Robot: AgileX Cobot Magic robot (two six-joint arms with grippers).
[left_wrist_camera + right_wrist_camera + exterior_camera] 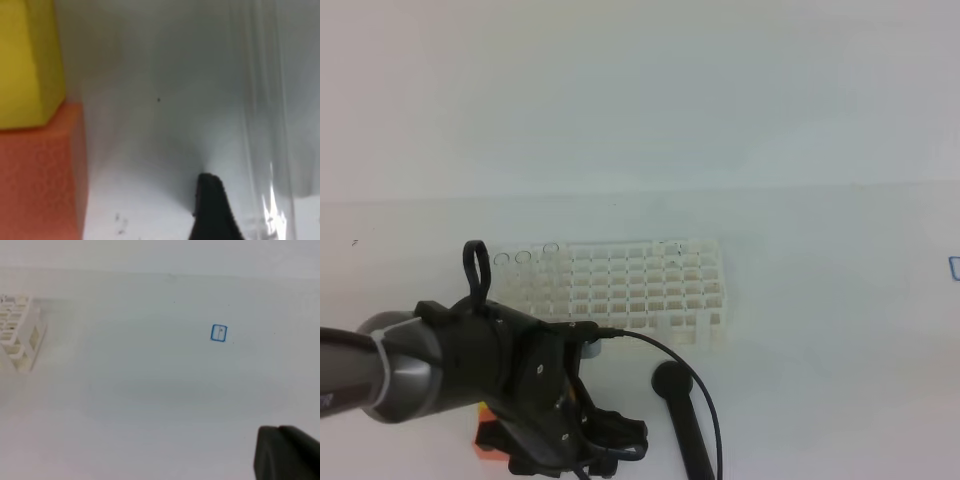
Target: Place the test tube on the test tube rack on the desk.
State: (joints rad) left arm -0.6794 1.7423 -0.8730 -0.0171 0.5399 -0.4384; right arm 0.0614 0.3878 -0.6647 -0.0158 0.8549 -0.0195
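One test tube rack (pixel 635 290), one black rod (pixel 685 420) and one test tube (pixel 265 125), a faint streak, share the desk (pixel 820 330); left gripper (pixel 582 440) spread unreadable, right gripper (pixel 287 452) closed, mostly cropped at five o'clock.

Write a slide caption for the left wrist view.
Clear tube beside one dark fingertip, yellow-and-orange block at left.

The left arm (pixel 410 365) reaches in from the left edge, wrist angled down, left pincer (pixel 582 445) low at the front. The right pincer (pixel 287 452) is closed.
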